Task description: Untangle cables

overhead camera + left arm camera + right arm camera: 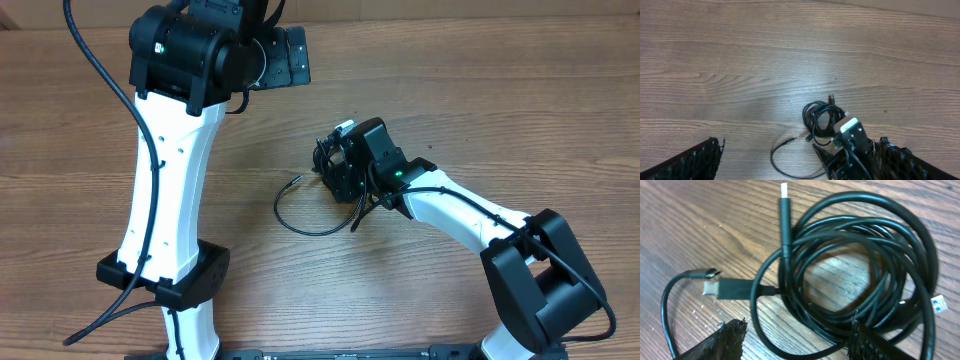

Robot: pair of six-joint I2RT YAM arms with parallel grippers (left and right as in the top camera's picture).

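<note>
The thin black cables (pixel 810 117) lay coiled on the wooden table (pixel 480 80). The right gripper (pixel 800 340) straddled the coil's edge, fingers (pixel 875 340) parted, grasping nothing. The left gripper (pixel 800 165) hung well away from the coil, released. It seemed best to pinch the coil's bundled strands, not the black silver-tipped plug (pixel 735 289). Only the right wrist view showed how the strands crossed; overhead, the arm hid them.

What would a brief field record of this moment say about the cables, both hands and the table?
cables: thin black cords wound into one tangled coil, several plug ends showing
loose cord: curves out of the coil onto the wood
right hand: open, fingers astride the coil's near edge
left hand: open, empty, apart from the cables
table: wood-grain top
untangled: no
</note>
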